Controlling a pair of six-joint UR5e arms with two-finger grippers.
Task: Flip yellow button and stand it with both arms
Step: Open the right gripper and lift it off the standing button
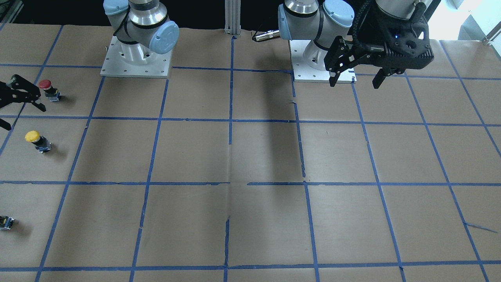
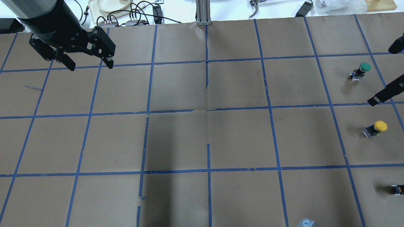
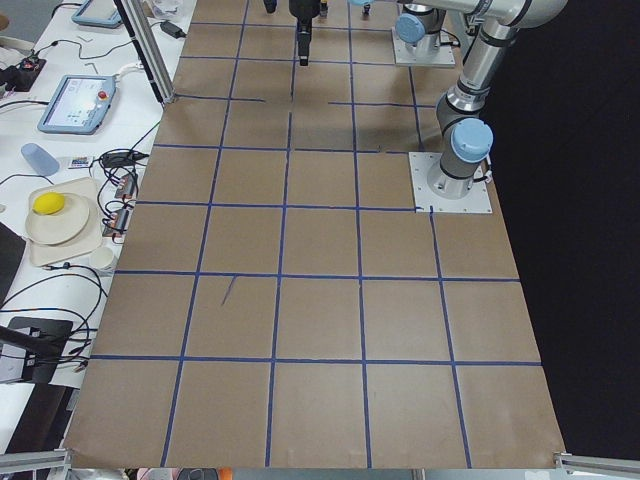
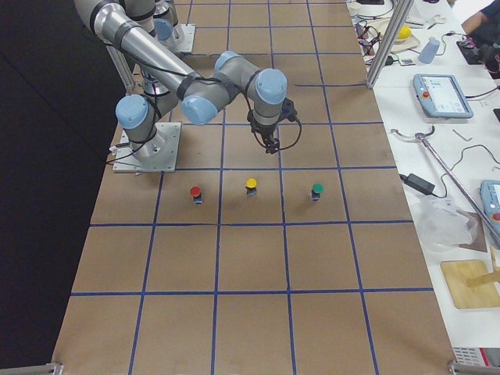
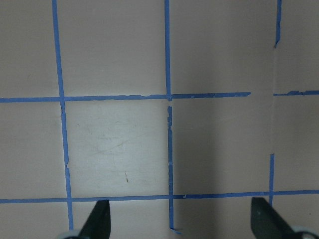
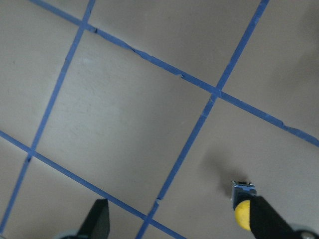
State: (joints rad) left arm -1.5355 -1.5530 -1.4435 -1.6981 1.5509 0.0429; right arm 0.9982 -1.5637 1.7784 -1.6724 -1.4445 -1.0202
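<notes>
The yellow button point(image 2: 375, 128) rests on the brown paper at the table's right side, yellow cap on a dark body; it also shows in the front view point(image 1: 37, 140) and the right side view point(image 4: 251, 186). My right gripper point(image 1: 23, 117) hangs open and empty above the table near it. In the right wrist view the gripper point(image 6: 184, 224) is wide open, and the yellow button point(image 6: 241, 211) peeks out beside one finger point(image 6: 271, 221). My left gripper point(image 2: 91, 66) is open and empty, high over the far left of the table, and the left wrist view shows it point(image 5: 179, 206) above bare paper.
A red button point(image 1: 47, 88) and a green button point(image 2: 361, 71) stand either side of the yellow one. A small dark part point(image 2: 397, 189) is cut off at the view's edge. The arm bases point(image 1: 136, 58) stand at the table's near side. Blue tape point(image 2: 206, 110) grids the paper.
</notes>
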